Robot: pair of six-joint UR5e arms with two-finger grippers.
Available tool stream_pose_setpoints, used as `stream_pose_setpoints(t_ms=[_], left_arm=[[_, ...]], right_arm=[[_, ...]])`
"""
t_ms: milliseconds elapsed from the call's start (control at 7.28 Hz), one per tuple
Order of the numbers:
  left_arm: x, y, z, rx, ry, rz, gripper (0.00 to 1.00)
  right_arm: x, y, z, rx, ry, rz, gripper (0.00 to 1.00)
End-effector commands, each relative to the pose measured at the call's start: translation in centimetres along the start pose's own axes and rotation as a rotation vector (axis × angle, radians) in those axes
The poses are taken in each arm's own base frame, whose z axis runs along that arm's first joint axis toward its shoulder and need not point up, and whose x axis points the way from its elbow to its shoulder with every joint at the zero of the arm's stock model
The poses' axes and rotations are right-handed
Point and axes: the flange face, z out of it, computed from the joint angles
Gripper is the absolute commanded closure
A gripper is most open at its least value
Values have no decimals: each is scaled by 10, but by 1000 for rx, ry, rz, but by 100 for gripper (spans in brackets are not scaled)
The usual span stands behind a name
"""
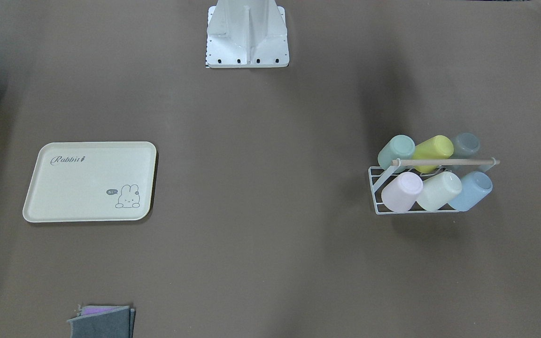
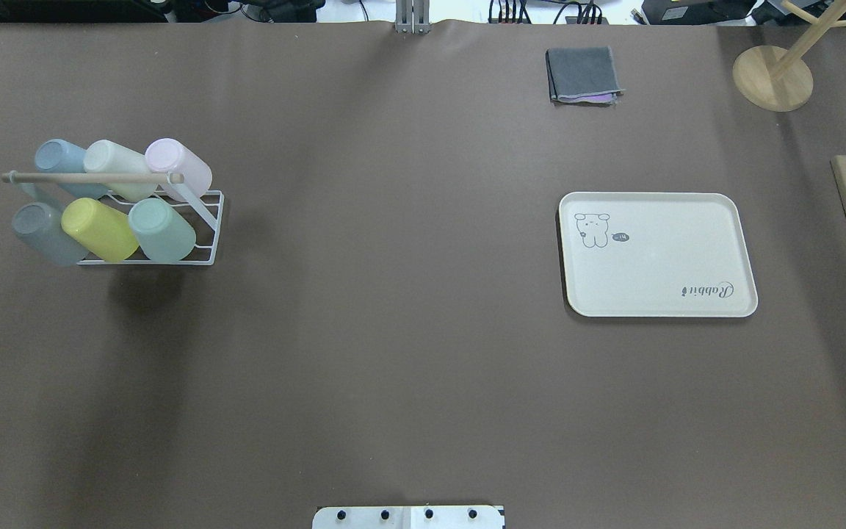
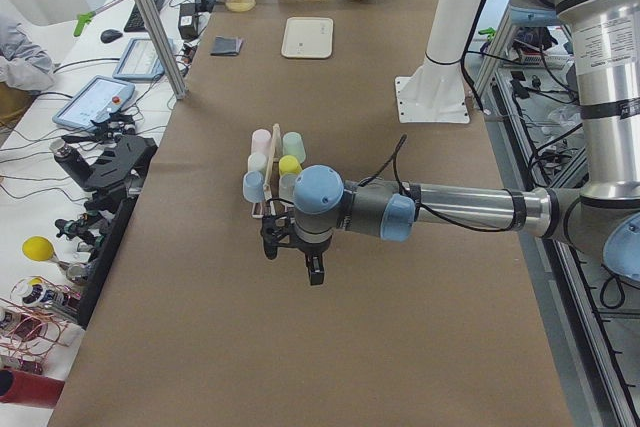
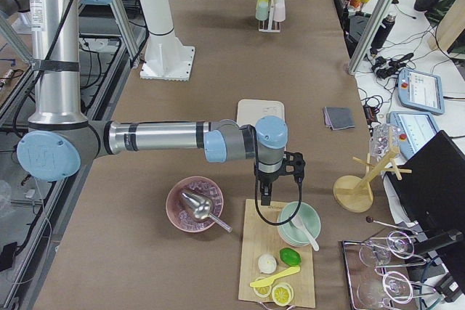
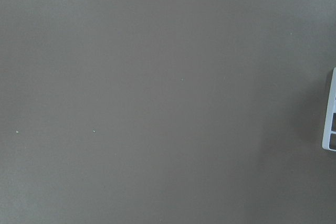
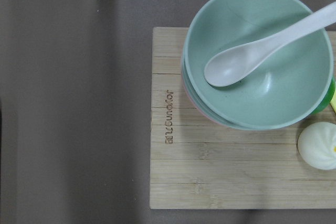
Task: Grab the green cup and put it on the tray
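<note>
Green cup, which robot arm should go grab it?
Left. The green cup sits in the rack on the robot's left side, near the left gripper. The right gripper hangs far away over the wooden board.

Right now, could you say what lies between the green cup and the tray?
Past the rack, only bare table separates green cup and tray, per the overhead view.

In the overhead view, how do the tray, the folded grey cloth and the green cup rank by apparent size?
1. The tray, clearly largest.
2. The folded grey cloth and the green cup look nearly alike; no ranking.
</note>
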Motion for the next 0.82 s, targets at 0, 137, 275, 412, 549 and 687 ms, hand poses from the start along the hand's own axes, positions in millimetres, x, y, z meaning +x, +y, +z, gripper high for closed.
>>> stream_pose_setpoints(t_ms=[0,137,275,412,549,687], left_arm=[[-1,2,-1,4,-14,-3,2],[-1,1,-2,13,-35,-1,2],[-1,0,-4,27,-67,3,2],[-2,-1,-5,33,-90,4,2],[-6,1,-3,9,-102,-21,2],[-2,2,-6,10,-100,-16,2]], right_arm=[[1,0,2,-3,3,8,0],[0,-2,1,0,4,8,0],[0,-2,1,0,3,10,0],[0,-3,0,0,4,10,0],[-2,-4,-1,4,4,8,0],[-2,-4,-1,6,2,6,0]])
